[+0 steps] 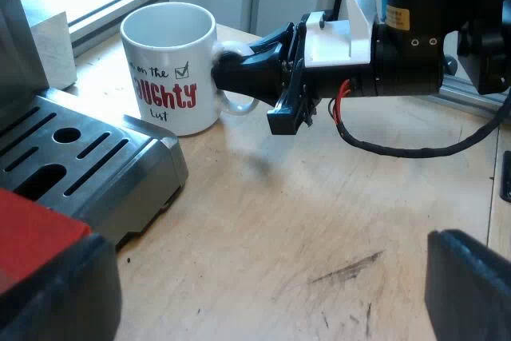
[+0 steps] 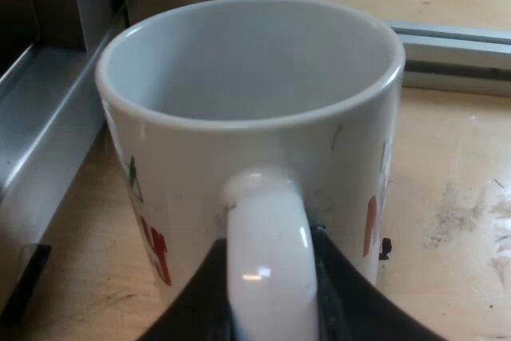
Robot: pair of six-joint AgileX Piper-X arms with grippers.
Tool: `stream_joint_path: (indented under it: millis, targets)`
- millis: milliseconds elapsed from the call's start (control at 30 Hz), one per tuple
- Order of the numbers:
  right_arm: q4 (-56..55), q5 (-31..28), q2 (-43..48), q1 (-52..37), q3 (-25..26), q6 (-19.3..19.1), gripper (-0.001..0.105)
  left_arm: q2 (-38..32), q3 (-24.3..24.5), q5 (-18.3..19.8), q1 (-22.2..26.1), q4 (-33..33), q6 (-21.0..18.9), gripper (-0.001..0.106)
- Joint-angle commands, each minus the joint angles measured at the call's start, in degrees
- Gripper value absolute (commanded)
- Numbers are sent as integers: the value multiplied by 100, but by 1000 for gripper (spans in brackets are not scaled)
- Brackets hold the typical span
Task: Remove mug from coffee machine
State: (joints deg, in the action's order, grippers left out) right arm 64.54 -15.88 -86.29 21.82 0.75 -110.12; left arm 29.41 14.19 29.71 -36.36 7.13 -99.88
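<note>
While the mug (image 1: 169, 65) is stood upright on the wooden table (image 1: 319, 221) just beside the machine's drip tray (image 1: 88, 157), its handle (image 2: 267, 277) is clamped between the right gripper (image 1: 226, 69) and its black fingers. The left gripper (image 1: 263, 285) is held wide open — nothing is gripped by it.

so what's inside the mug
The mug shows a bare white inner wall, nothing on it. Its floor is hidden by the near wall, so a little liquid there cannot be ruled out.

Right tool (image 1: 229, 69) clamped on mug (image 1: 164, 77) handle; left tool (image 1: 259, 281) spread wide.
</note>
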Motion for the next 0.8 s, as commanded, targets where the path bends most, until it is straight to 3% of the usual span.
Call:
stream_joint_path:
  millis: [33,133,400,700,800]
  targets:
    - [338,31,54,-31,76,-93,40,22,10,-210,4,-152,-50,80]
    - [338,31,64,-31,76,-65,49,22,10,-210,4,-152,-50,80]
    - [-89,17,496,-31,-104,102,48,22,10,-210,4,-152,-50,80]
    - [-1713,-21,1978,-18,-253,220,48,22,144,-267,4,-136,-50,80]
    - [-2753,-21,2681,-18,-220,233,48,22,242,-324,4,-136,-50,80]
